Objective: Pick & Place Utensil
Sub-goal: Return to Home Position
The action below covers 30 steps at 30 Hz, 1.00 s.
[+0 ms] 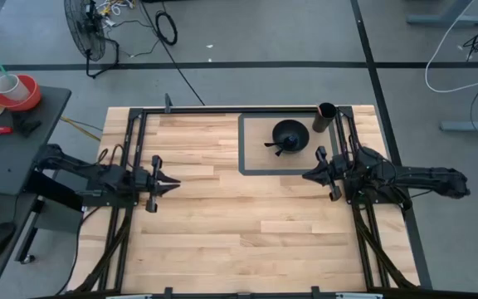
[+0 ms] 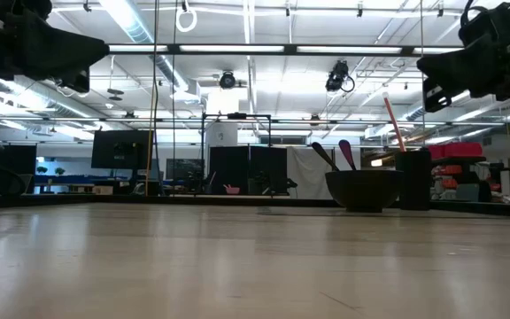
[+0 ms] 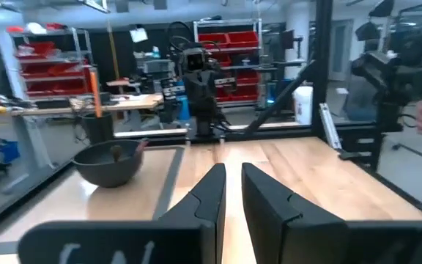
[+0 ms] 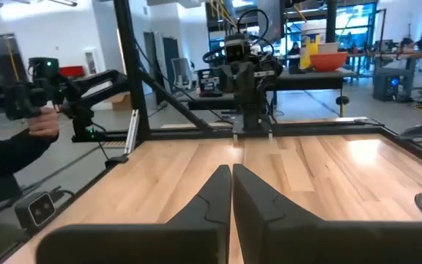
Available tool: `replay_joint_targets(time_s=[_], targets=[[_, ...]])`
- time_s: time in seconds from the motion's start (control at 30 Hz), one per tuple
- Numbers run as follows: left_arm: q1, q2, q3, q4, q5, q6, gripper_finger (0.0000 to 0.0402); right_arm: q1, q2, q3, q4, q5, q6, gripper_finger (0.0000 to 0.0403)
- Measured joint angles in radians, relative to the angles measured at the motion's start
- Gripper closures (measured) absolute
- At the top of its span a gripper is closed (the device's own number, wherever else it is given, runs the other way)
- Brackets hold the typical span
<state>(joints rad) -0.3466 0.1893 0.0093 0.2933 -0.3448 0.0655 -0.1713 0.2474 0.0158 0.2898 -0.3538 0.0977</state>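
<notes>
A dark bowl (image 1: 290, 137) stands on a dark-edged mat (image 1: 247, 162) at the table's far right. It holds two dark utensils (image 2: 326, 157), whose handles lean on its rim. A dark cup (image 1: 326, 116) beside it holds a red stick (image 2: 392, 124). My left gripper (image 1: 173, 184) hovers over the left side of the table, its fingers (image 3: 233, 180) a narrow gap apart. My right gripper (image 1: 308, 175) hovers just near of the mat, its fingers (image 4: 231, 172) shut together. Both are empty and above the wood. The left wrist view shows the bowl (image 3: 112, 163) and the cup (image 3: 97, 126).
Bare wooden table (image 1: 239, 224) lies between and in front of the two arms. A black frame (image 1: 222, 109) runs round the table's edges. A person's hand (image 4: 42, 126) holds a controller beyond the table's side. A fan (image 1: 85, 33) stands on the floor.
</notes>
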Motion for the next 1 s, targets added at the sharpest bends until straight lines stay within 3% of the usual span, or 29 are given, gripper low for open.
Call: replay_joint_targets(time_s=[0.1,0.4,0.63,0.8,1.0], targets=[[0.0,-0.055,0.0,-0.05,-0.007,0.009,0.0354,-0.036,-0.004,0.0,0.0,-0.024,-0.005,0.0385],[0.001,-0.188,0.0,-0.116,0.239,-0.111,0.0354,-0.062,-0.003,0.0,-0.005,-0.032,-0.027,0.0385],[0.078,-0.185,-0.001,-0.109,0.186,-0.081,0.0376,-0.062,-0.003,0.0,0.037,-0.056,0.018,0.0385],[0.122,-0.182,-0.001,-0.113,0.25,-0.092,0.0397,-0.061,-0.002,0.0,0.035,0.096,0.069,0.0385],[0.14,-0.181,-0.001,-0.134,0.174,-0.102,0.0381,0.005,0.002,0.001,0.002,0.237,0.066,0.0385]])
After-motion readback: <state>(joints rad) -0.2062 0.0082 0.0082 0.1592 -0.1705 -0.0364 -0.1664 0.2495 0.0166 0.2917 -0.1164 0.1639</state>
